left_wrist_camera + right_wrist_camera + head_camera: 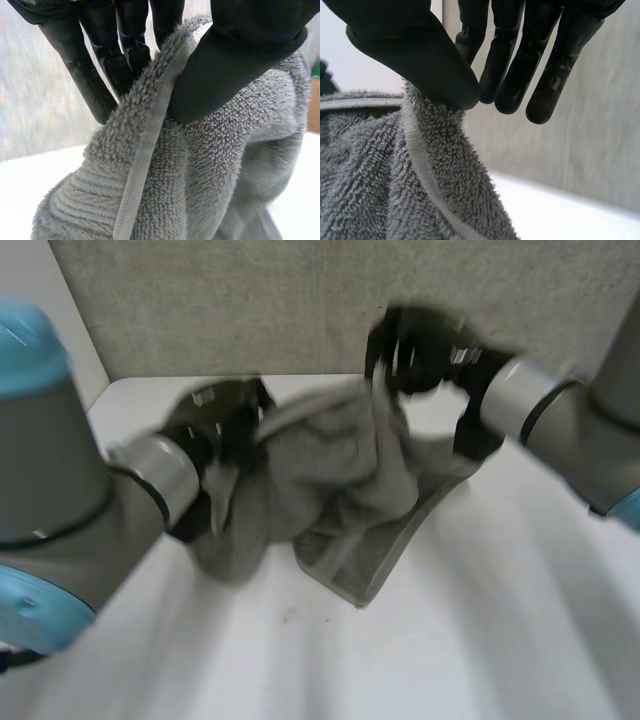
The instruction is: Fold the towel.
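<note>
The fingers [100,75] of my left hand [215,430] are pressing the towel's [340,480] hemmed edge against the thumb [235,65], so that hand is pinching cloth, with the hem running up between them. On my right hand [420,350], the thumb [415,55] is bearing down on a raised ridge of the hem against the nearest finger; the other fingers are standing straight and free beyond it.

In the head view the left hand is gripping at about nine o'clock of the towel and the right at about one o'clock, higher and further back. Between them the cloth is sagging in a bunched swag, and its lower part is trailing down to six o'clock, where a corner is resting on the white surface [480,620].

As I am reading it, the task is in its early part: both grips are made and the towel is lifted, but no clean fold is lying anywhere. The held edge is not yet brought over the trailing half, and laying it flat and squaring the hems are both left to do.
</note>
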Tool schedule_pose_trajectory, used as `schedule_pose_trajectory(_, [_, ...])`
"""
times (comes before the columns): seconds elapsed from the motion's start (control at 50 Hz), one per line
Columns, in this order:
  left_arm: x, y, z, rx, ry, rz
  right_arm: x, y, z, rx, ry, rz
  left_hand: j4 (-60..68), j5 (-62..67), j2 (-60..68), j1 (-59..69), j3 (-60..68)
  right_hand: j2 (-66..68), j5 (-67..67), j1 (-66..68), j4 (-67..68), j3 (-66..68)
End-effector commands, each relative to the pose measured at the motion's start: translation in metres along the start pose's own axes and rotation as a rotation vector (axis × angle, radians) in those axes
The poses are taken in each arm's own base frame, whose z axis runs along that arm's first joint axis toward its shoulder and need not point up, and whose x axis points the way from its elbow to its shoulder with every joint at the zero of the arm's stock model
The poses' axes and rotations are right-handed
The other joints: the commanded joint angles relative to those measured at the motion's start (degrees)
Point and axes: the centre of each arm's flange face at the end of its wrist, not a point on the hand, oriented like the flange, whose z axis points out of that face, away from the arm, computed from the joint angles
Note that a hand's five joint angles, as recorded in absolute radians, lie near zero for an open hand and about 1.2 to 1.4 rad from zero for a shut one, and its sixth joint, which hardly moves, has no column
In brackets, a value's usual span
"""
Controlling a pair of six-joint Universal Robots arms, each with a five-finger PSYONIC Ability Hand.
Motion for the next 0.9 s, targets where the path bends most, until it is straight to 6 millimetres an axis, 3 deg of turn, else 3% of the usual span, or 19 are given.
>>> schedule_pose_trajectory(0.02, [-0.018,0.074,0.014,-0.15,-0.041,0.021,0.015,0.11,-0.002,-0.321,0.016,-0.152,5.25,6.33,5.26,7.97,5.24,-22.42,-22.49,-12.36,-23.48,-22.99])
schedule_pose_trajectory(0.04, [-0.023,0.085,0.017,-0.149,-0.048,0.024,0.016,0.116,-0.004,-0.346,0.028,-0.178,1.92,3.0,1.92,4.64,1.91,-39.77,-39.85,-29.72,-40.84,-40.34])
schedule_pose_trajectory(0.08, [-0.027,0.089,0.02,-0.139,-0.056,0.03,0.02,0.118,-0.007,-0.364,0.054,-0.185,-1.48,-0.39,-1.47,1.24,-1.49,-46.28,-46.35,-36.22,-47.34,-46.85])
schedule_pose_trajectory(0.18, [-0.046,0.091,0.025,-0.129,-0.099,0.088,0.029,0.11,-0.011,-0.361,0.129,-0.193,-18.97,-17.89,-18.97,-16.25,-18.98,-47.52,-47.59,-37.46,-48.58,-48.09])
schedule_pose_trajectory(0.2, [-0.052,0.09,0.025,-0.134,-0.113,0.131,0.03,0.101,-0.014,-0.343,0.145,-0.201,-26.47,-25.38,-26.46,-23.75,-26.47,-47.52,-47.6,-37.46,-48.58,-48.09])
schedule_pose_trajectory(0.28, [-0.055,0.084,0.02,-0.129,-0.12,0.22,0.039,0.078,-0.026,-0.297,0.186,-0.223,-35.27,-34.19,-35.27,-32.55,-35.28,-47.52,-47.59,-37.46,-48.58,-48.09])
schedule_pose_trajectory(0.42, [-0.057,0.082,0.011,-0.119,-0.122,0.24,0.049,0.088,-0.045,-0.353,0.225,-0.28,-35.29,-34.21,-35.28,-32.57,-35.3,-47.52,-47.6,-37.46,-48.58,-48.09])
schedule_pose_trajectory(0.56, [-0.055,0.075,0.01,-0.1,-0.117,0.245,0.064,0.109,-0.072,-0.41,0.272,-0.314,-26.07,-24.99,-26.07,-23.35,-26.08,-47.35,-47.43,-37.29,-48.41,-47.92])
schedule_pose_trajectory(0.86, [-0.056,0.091,0.011,-0.146,-0.111,0.242,0.067,0.129,-0.088,-0.442,0.285,-0.294,-24.35,-23.27,-24.35,-21.64,-24.36,-47.69,-47.76,-37.63,-48.75,-48.25])
schedule_pose_trajectory(0.9, [-0.056,0.087,0.014,-0.117,-0.109,0.244,0.071,0.13,-0.09,-0.447,0.297,-0.286,10.63,11.71,10.63,13.35,10.62,-48.36,-48.44,-38.3,-49.42,-48.93])
